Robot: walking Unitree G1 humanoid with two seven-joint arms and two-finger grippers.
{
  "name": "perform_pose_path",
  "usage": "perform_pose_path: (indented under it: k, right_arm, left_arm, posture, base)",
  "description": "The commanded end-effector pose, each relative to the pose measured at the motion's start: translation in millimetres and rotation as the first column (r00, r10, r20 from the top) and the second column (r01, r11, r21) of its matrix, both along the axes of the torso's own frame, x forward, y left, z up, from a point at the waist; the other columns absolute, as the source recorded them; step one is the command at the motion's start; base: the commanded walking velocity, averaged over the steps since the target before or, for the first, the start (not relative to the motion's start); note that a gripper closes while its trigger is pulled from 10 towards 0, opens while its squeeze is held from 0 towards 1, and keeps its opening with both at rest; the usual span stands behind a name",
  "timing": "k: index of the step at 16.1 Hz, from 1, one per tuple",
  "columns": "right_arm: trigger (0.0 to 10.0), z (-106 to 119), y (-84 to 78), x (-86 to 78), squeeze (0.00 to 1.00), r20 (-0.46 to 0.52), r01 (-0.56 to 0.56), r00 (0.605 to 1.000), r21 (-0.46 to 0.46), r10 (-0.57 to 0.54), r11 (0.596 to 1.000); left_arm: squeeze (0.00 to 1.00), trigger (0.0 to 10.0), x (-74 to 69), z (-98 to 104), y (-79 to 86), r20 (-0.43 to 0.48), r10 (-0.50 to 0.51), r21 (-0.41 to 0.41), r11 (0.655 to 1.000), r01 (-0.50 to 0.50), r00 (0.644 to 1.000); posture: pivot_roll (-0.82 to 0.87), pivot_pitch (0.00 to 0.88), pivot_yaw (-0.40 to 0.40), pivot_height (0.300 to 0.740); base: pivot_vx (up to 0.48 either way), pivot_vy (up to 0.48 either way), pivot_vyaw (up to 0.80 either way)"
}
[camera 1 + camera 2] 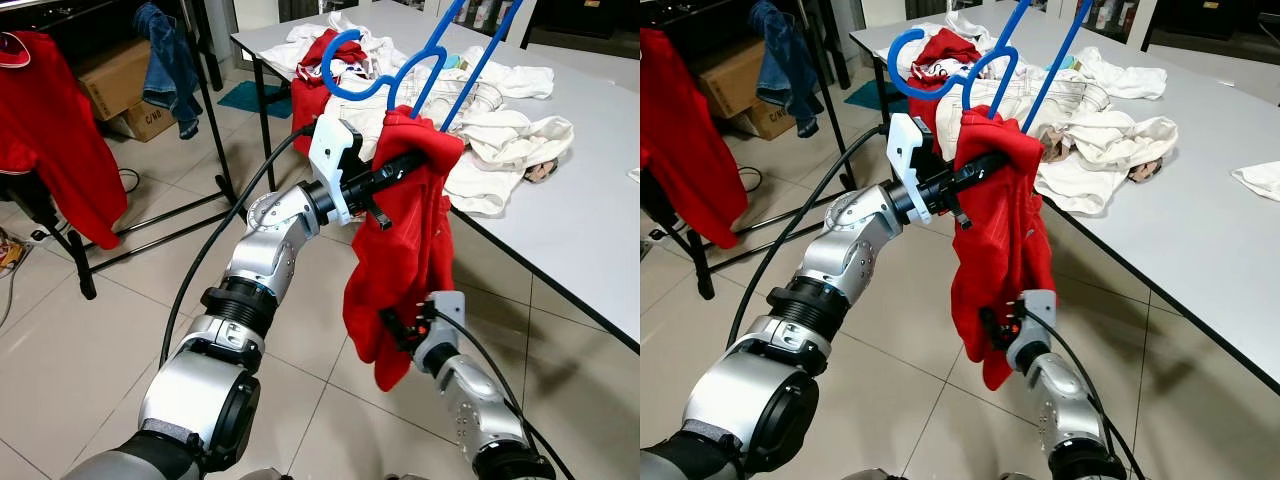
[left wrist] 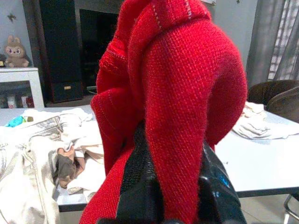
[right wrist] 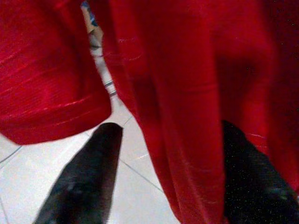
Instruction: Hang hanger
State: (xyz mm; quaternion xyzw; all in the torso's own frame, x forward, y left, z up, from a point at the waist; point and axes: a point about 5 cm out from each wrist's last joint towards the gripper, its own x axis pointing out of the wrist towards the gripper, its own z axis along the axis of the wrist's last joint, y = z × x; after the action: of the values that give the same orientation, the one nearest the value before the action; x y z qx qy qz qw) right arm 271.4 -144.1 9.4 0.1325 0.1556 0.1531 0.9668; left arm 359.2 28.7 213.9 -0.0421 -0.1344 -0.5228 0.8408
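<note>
A red knitted sweater point(image 1: 400, 260) hangs in the air beside the table, draped over my left gripper point(image 1: 408, 163), which is shut on its top fold. In the left wrist view the red knit point(image 2: 187, 93) wraps over both black fingers point(image 2: 140, 186). A blue hanger point(image 1: 350, 75) rises tilted out of the sweater's top, its hook to the left and its two arms running up out of view. My right gripper point(image 1: 405, 325) is low at the sweater's hem, open, its fingers point(image 3: 84, 182) spread with loose red cloth point(image 3: 187, 93) hanging between them.
A white table point(image 1: 600, 200) on the right carries a pile of white clothes point(image 1: 500, 140) and another red garment point(image 1: 320, 50). A black clothes rack point(image 1: 215, 120) at the left holds a red top point(image 1: 50, 130) and jeans point(image 1: 165, 70). Cardboard boxes point(image 1: 110, 75) stand behind it on the tiled floor.
</note>
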Motion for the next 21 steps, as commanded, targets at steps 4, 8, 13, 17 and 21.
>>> perform_pose_path:
  k: [4,8,13,17,21]
  right_arm:
    - [0.0,7,1.6,-1.8,0.00,0.069,-0.011,0.998,0.040,0.009,0.999]
    - [0.0,3,-4.9,-5.3,0.00,0.060,0.010,0.998,0.035,-0.012,0.999]
    - [10.0,-5,1.2,-14.8,0.00,0.028,-0.082,0.996,-0.021,0.082,0.996]
    - [10.0,-9,9.5,-16.8,0.00,0.008,-0.134,0.991,-0.046,0.134,0.990]
    - [10.0,-8,15.9,-11.1,0.00,0.005,-0.147,0.989,-0.069,0.148,0.987]
  left_arm:
    - [0.00,10.0,-1.8,9,-0.8,0.034,-0.002,-0.015,1.000,0.003,0.999]
    - [0.00,10.0,0.3,13,3.0,0.042,0.008,-0.016,1.000,-0.008,0.999]
    - [0.00,10.0,0.6,12,6.0,0.042,0.014,-0.010,1.000,-0.013,0.999]
    - [0.00,10.0,-0.8,19,3.2,0.060,-0.003,-0.019,1.000,0.004,0.998]
    - [0.00,10.0,-5.4,30,-1.6,0.088,-0.031,-0.046,0.998,0.035,0.996]
  posture:
    - [-0.13,0.000,0.052,0.740]
    - [-0.12,0.000,0.054,0.740]
    - [-0.12,0.000,0.056,0.740]
    - [-0.13,0.000,0.058,0.740]
    - [-0.13,0.000,0.057,0.740]
  base:
    - [0.000,0.000,0.00]
    - [0.000,0.000,0.00]
    - [0.000,0.000,0.00]
    - [0.000,0.000,0.00]
    - [0.000,0.000,0.00]
